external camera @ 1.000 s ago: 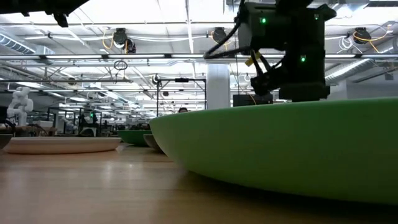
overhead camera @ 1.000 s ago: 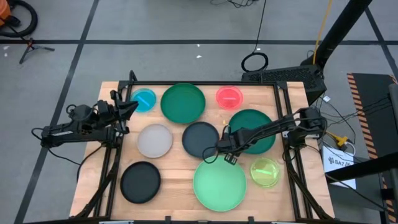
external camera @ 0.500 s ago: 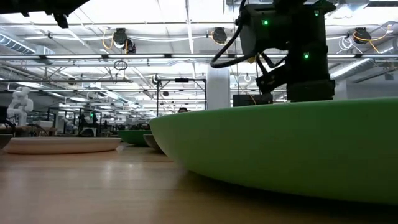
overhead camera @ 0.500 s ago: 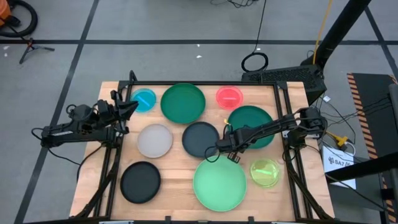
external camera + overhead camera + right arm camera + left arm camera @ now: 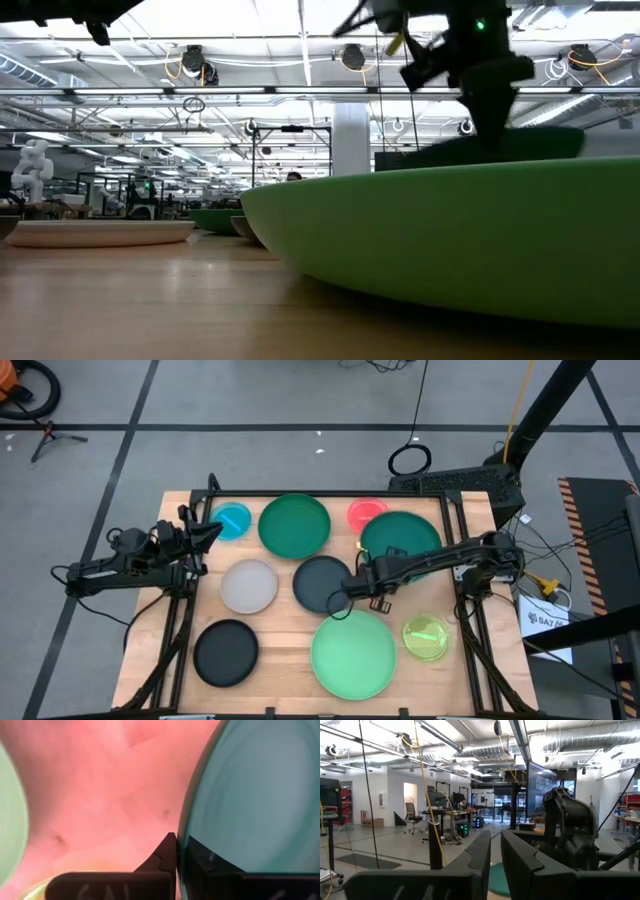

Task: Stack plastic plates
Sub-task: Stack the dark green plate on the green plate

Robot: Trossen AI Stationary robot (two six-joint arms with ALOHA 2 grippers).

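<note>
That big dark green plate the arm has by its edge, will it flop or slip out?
Probably stiff: the dark green plate keeps its round shape, pinched only at its rim by the right gripper. Likely light, being shallow plastic. Its smooth rim might slip.

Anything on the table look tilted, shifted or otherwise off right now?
Yes: the large dark green plastic plate at the table's right rear is held by its rim in the right gripper, lifted off the table and overlapping the small pink plate. The left gripper waits near the small blue plate.
</note>
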